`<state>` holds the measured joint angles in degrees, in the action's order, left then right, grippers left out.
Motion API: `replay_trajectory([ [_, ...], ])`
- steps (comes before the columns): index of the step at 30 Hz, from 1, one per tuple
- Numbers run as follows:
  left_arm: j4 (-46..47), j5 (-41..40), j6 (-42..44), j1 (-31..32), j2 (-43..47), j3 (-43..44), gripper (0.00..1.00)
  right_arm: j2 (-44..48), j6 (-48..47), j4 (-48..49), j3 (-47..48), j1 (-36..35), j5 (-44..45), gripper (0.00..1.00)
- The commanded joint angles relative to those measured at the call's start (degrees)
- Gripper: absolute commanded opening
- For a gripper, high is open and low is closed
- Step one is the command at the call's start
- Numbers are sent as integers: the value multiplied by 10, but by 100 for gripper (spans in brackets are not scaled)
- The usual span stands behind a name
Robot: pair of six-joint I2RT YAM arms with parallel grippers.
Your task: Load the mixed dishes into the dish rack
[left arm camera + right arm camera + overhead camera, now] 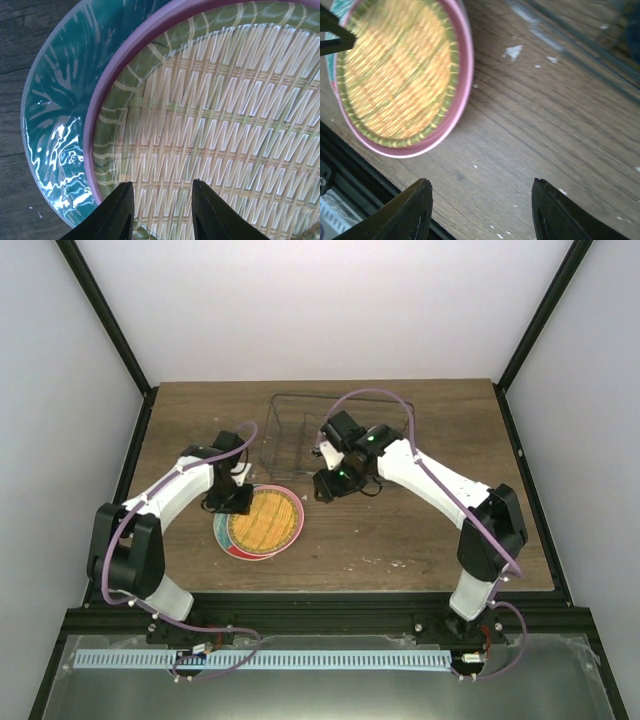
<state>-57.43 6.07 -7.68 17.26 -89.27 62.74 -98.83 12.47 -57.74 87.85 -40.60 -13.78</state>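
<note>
Dark jaws of the left gripper (161, 184) fill the bottom of its wrist view. They are parted to a moderate gap and hold nothing. Both tips hang above the woven plate (225, 125), just inside its near rim.

That plate lies flat and face up, and has a pink rim. It rests on a lower plate (55, 100), whose glossy teal face shows as a crescent to its left. Being round, the woven plate has no long axis, so the rim is the only hold. The gap of the jaws runs along that rim rather than across it. The wrist will probably have to tilt or slide off the edge before one jaw can go under and one over.

From above, the stack sits on the tabletop (545, 130) toward the near side, left of centre. The rack (267, 435) stands beyond it, toward the far side and a little to the right, apart from the plates. What the rack holds cannot be told from here.

The right gripper (480, 182) hovers over bare wood just off the plate's rack-ward edge, between stack and rack, with its jaws wide and empty. The left gripper is the nearer of the two, directly over the plate. The right one looks well placed to take a hand-over toward the rack.
</note>
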Motion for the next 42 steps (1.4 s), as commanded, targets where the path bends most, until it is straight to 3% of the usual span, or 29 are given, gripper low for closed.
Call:
replay_trajectory([
  [1, 22, 3, 0, -2, -9, -12, 33, -22, 17, 38, 12, -34, -25, 56],
  [15, 50, 36, 2, -2, -26, -33, 30, -106, 6, 58, 57, -78, -41, 56],
  [42, 90, 56, -2, -1, -58, -57, 26, -185, -2, 48, 113, -89, -59, 56],
])
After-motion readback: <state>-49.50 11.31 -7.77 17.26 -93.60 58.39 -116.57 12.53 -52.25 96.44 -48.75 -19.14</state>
